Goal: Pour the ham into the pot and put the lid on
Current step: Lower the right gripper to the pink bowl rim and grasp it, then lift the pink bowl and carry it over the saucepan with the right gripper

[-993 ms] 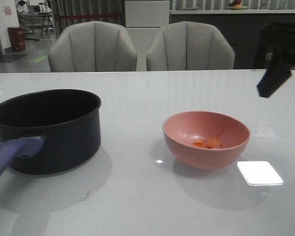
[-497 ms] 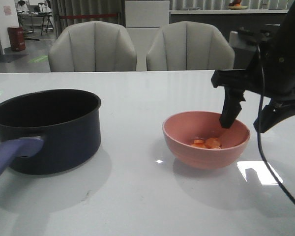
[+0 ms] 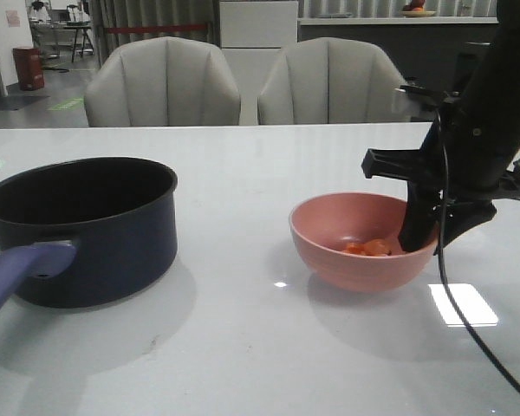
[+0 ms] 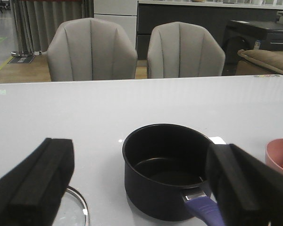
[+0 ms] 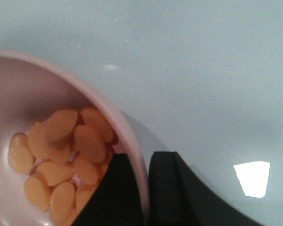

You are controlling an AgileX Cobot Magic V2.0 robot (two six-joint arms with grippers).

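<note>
Ham (image 5: 61, 155) lies in the pink bowl (image 3: 364, 241), just inside the right gripper (image 5: 144, 188).
Its jaws pinch the bowl's rim, one inside, one outside; left gripper (image 4: 141, 188) spread wide near the pot (image 3: 82, 227).

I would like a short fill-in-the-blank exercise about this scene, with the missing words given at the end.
1. The ham lies inside the pink ____.
2. The right gripper has one finger inside the bowl and one outside, so its jaws straddle the bowl's ____.
3. The pot holds ____ food at this moment.
4. The left gripper is wide ____ and holds nothing.

Missing words: bowl; rim; no; open
</note>
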